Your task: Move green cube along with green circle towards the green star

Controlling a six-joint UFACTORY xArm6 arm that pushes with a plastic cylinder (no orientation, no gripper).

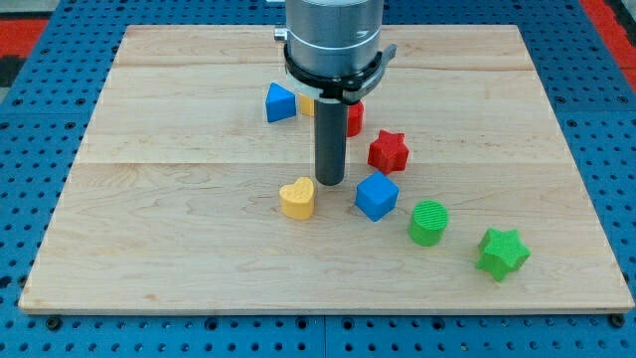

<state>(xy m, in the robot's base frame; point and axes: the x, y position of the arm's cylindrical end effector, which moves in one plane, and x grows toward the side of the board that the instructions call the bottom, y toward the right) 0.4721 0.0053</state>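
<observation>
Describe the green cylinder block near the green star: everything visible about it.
The green cylinder block is a short, round, bright green piece, plastic-looking, with fine ridges across its flat top. It stands upright on the pale wooden board, towards the view's lower right. The green star-shaped block sits apart to its right and slightly lower; the blue cube lies close on its upper left, with a narrow gap. Nothing touches it. My tip is farther left, beyond the blue cube.

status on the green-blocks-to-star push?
Done: green circle already sits near the green star, a gap between them. In hand: my tip rests between yellow heart and blue cube, touching neither. Left: no green cube visible.
</observation>
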